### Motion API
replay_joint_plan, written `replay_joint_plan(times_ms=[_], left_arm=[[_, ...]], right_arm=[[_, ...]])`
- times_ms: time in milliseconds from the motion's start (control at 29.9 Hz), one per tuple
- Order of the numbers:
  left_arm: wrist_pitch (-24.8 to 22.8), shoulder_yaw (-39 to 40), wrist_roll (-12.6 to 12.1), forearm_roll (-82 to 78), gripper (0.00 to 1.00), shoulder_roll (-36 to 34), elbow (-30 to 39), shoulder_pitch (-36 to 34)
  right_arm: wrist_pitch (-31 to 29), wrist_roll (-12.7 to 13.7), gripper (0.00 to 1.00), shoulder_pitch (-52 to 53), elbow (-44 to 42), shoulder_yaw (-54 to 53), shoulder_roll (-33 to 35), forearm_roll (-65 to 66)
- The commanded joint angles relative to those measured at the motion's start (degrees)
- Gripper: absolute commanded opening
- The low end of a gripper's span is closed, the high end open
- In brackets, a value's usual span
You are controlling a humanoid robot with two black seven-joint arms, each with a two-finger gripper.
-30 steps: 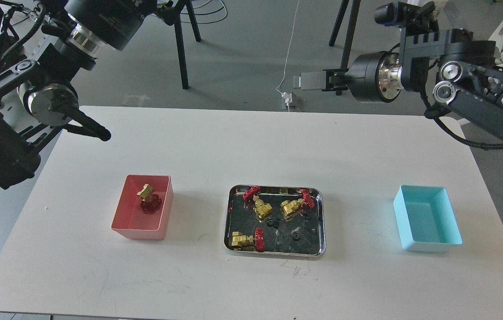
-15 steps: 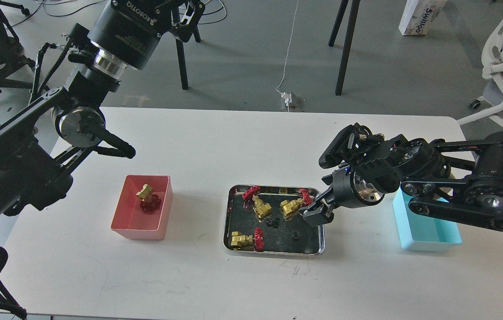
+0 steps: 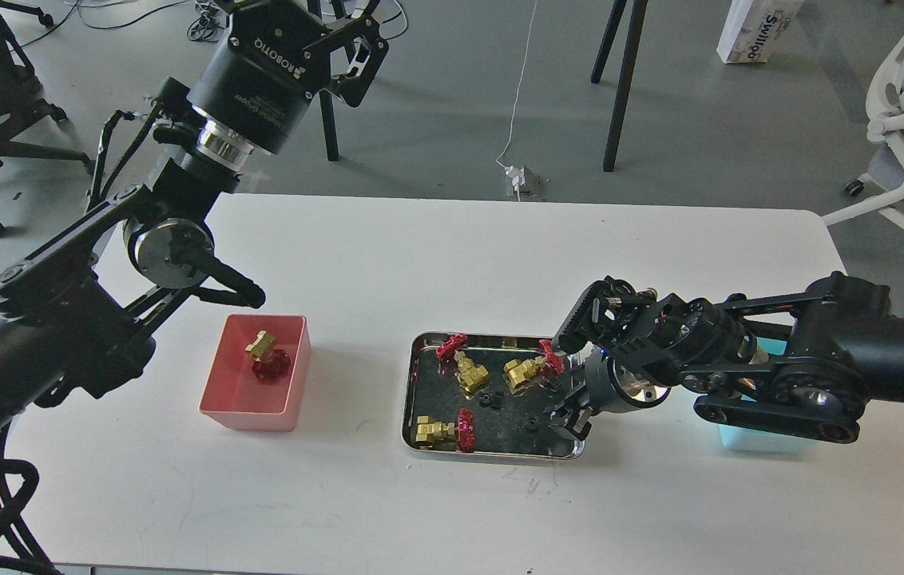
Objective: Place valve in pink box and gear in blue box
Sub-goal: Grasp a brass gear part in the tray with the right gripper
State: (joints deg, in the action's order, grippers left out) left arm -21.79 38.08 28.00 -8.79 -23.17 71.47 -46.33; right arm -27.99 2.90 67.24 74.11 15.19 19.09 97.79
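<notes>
One valve point(image 3: 264, 357) already sits in the pink box point(image 3: 216, 399); left end effector point(image 3: 356, 48) is up high, fingers spread. The gear point(image 3: 532, 424) in the tray point(image 3: 492, 455) is tiny, stiff, light, so pinch its rim. Right end effector point(image 3: 568, 419) hovers beside it, grip unclear; blue box point(image 3: 759, 442) mostly hidden.

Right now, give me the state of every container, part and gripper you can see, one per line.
Salmon-pink plastic bin: upright, one brass valve with red handwheel inside.
Shiny steel tray: holds three brass valves and small black gears.
Light cyan plastic bin: mostly hidden behind right arm; contents unseen.
Left gripper: raised beyond the table, fingers open, empty.
Right gripper: low over tray's right edge; fingers unclear.
</notes>
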Motion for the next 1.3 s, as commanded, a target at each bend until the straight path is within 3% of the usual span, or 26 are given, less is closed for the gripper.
replay_joint_plan(times_ms=[0,936,1270], left_arm=[[-0.01,-0.11,0.0,0.01,0.77,0.4,-0.11,0.19],[-0.09,-0.11,0.0,-0.08,0.78,0.32,-0.19,2.56],[-0.09,-0.02,0.0,-0.08,0.78,0.32,-0.2,2.91]], right_arm=[[-0.01,0.0,0.64,-0.18,-2.12,-0.16,-3.18,-0.23],[-0.01,0.27,0.51,-4.48,-8.63,-0.08,-9.07,-0.58],[-0.01,0.53,0.36,-4.48,-8.63,-0.16,-9.07,-0.58]])
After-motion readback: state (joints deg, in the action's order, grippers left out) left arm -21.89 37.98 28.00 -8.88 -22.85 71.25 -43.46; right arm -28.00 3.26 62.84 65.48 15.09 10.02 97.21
